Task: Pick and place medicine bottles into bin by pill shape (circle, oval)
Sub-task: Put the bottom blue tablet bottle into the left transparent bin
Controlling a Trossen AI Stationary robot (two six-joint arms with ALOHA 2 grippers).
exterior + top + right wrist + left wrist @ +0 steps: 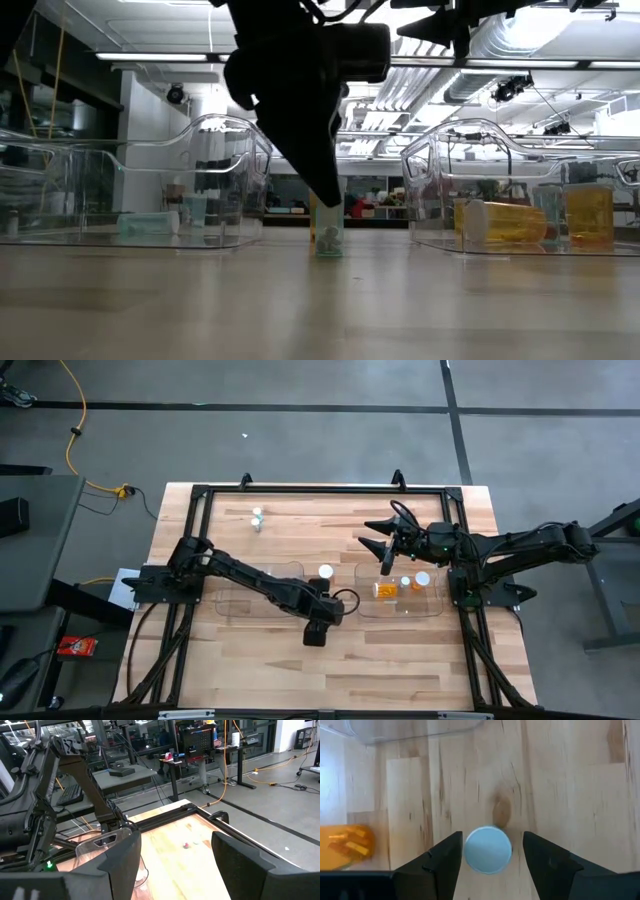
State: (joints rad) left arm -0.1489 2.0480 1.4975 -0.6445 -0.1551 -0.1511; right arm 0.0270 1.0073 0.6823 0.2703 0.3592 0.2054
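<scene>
A pale teal medicine bottle with a white cap (326, 572) stands upright on the table between the two clear bins; it also shows in the low view (328, 240). My left gripper (492, 845) points down over it and is open. Its fingers (442, 862) stand on either side of the cap (487, 850), with small gaps visible. In the low view my left gripper (325, 205) reaches down to the bottle's top. My right gripper (385, 545) is open and empty, held above the far left end of the right bin (435, 605); its wrist view (175, 840) looks level across the table.
The right bin holds an amber bottle lying down (385, 590) and two white-capped bottles (405, 582). The left bin (235, 605) holds pale teal bottles (150, 222). Two small bottles (257, 520) stand at the far left of the table. A black frame (300, 488) edges the table.
</scene>
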